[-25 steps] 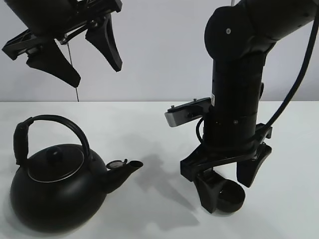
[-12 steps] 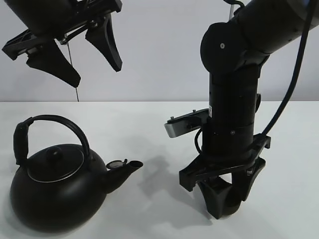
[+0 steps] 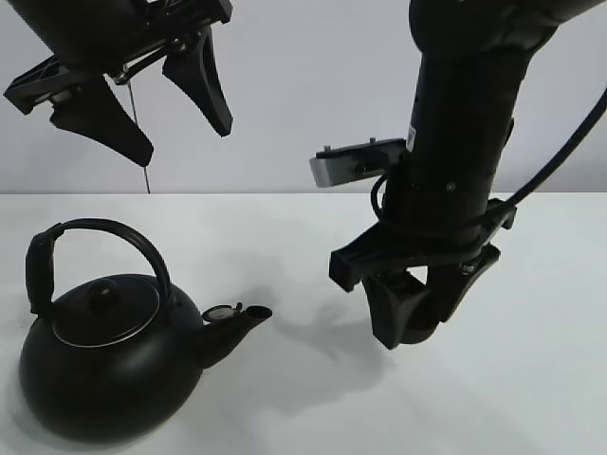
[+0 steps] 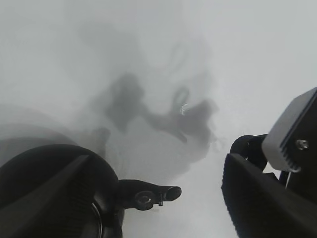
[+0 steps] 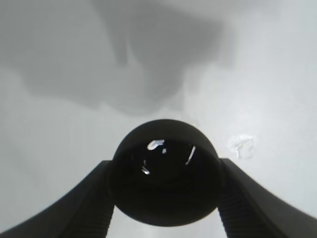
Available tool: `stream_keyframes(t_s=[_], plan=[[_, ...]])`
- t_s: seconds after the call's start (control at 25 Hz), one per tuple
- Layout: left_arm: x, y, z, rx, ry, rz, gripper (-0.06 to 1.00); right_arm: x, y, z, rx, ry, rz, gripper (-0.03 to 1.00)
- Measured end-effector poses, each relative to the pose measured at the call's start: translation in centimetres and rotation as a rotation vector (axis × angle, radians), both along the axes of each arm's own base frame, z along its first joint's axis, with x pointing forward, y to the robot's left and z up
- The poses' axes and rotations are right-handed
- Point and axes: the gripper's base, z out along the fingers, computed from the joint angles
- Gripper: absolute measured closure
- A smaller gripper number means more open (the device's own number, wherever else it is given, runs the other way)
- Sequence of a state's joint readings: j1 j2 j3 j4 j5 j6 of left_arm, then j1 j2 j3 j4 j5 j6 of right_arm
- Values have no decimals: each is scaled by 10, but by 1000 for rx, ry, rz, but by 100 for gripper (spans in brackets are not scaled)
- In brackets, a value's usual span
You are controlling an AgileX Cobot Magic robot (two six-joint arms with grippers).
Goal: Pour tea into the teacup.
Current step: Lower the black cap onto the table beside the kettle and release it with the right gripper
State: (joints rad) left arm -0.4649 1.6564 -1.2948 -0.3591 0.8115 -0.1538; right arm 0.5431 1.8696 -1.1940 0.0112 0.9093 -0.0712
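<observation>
High camera. Right claw (image 3: 414,328) clenched on the teacup (image 3: 423,335), clear of the desk (image 3: 531,379) with only shadow beneath. Cup pinched between the two fingers and mostly hidden by them; tilt hard to judge here. Right arm reaching down steeply from above, fingers pointing down. Left claw (image 3: 180,139) up high, released, fingers splayed wide, gripping nothing. Kettle (image 3: 109,365) upright on the desk almost straight beneath the left claw, spout aimed toward the right claw, well apart from it.

Left wrist camera. Down past both spread fingers onto the kettle's body and spout, far below and between them.

Right wrist camera. Teacup squeezed at its sides by both finger pads (image 5: 96,198), mouth facing up toward the wrist. Round — no long axis except the upright one running along the claw. Desk below, shadowed.
</observation>
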Motion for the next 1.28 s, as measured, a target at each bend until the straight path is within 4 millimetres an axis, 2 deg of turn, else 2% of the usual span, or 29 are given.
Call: stream_keyframes(t_s=[0.12,0.28,0.92,1.08,1.28], plan=[[0,0,0,0,0,0,42,-1,1,10,37,-33,-10,57],[0,0,0,0,0,0,42,-1,3,11,53,-30,-7,57],[0,0,0,0,0,0,42,1,7,12,83,-81,249,57],[0,0,0,0,0,0,42,2,8,6,73,-75,341,57],[0,0,0,0,0,0,42,5,11,-5,87,-65,341,57]])
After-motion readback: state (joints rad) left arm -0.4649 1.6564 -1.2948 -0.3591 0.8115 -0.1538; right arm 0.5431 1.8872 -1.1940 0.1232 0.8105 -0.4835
